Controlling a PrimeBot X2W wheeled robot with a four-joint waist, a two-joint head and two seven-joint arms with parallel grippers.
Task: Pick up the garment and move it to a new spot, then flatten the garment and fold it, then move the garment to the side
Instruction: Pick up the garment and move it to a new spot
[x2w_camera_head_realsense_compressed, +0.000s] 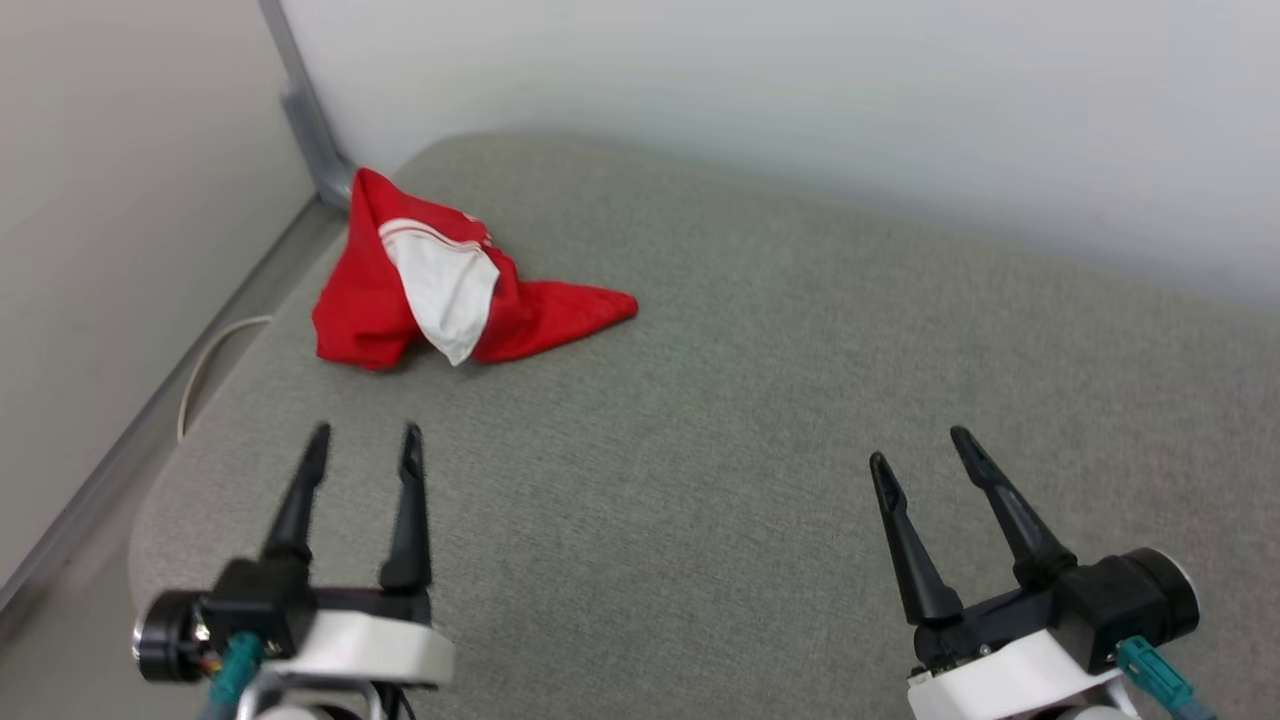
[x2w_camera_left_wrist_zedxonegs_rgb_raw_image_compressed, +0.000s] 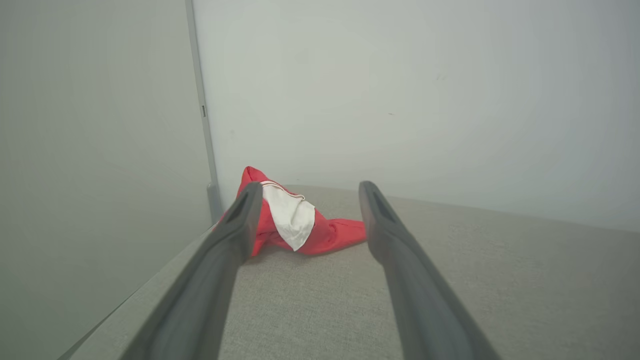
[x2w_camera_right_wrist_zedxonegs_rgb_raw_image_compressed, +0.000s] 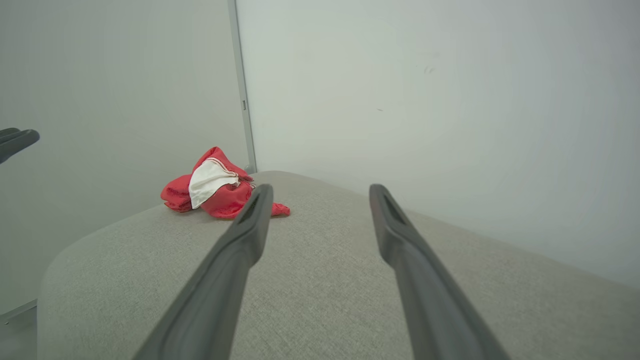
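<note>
The garment (x2w_camera_head_realsense_compressed: 440, 285) lies crumpled at the far left corner of the padded surface (x2w_camera_head_realsense_compressed: 720, 420), red tail trailing rightward, straight ahead of my left hand (x2w_camera_head_realsense_compressed: 365, 432), the nearer one, my right hand (x2w_camera_head_realsense_compressed: 918, 447) well apart from it, both spread wide and empty.

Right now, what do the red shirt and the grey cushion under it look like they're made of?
Red shirt: thin, soft knit cloth, probably synthetic, matte; it lies crumpled in limp folds.
Grey cushion: woven upholstery fabric, matte and faintly speckled, seemingly padded, judging by its rounded corner.
</note>
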